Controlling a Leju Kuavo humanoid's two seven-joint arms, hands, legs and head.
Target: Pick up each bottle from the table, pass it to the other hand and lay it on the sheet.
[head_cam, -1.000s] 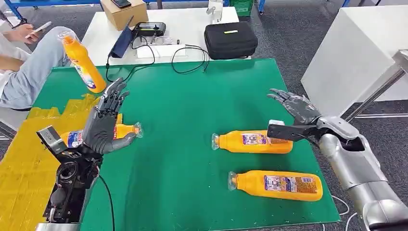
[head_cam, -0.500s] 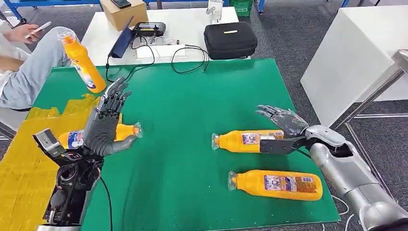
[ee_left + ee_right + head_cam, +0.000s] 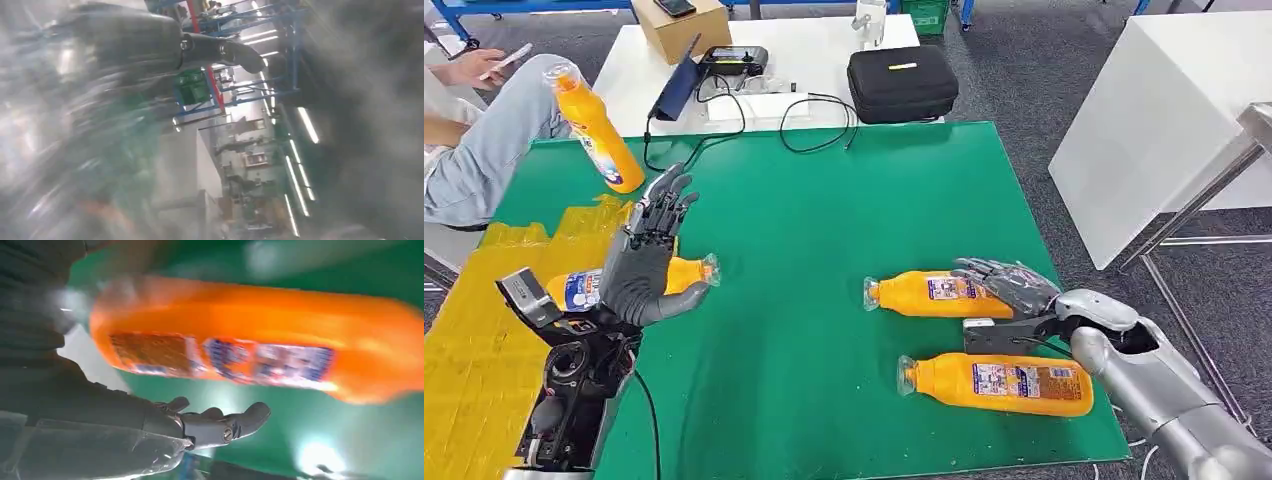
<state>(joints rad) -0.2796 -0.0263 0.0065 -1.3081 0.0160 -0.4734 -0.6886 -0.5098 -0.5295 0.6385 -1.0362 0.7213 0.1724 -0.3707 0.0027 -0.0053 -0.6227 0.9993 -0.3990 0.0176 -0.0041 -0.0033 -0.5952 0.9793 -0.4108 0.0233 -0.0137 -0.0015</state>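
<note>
Right hand (image 3: 1009, 290) over bottle (image 3: 929, 294) — fingers spread; left hand (image 3: 646, 258) raised.

The green table (image 3: 804, 220) carries a yellow sheet (image 3: 474, 340) at 9 o'clock and two lying bottles (image 3: 939, 294) (image 3: 999, 384) at 4 o'clock.

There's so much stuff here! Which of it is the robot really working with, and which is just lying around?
Part of the job:
farther bottle, under the right hand
nearer bottle
bottle on the sheet
yellow sheet
left hand, raised

Just lying about:
black case
cardboard box
cables
upright bottle
</note>
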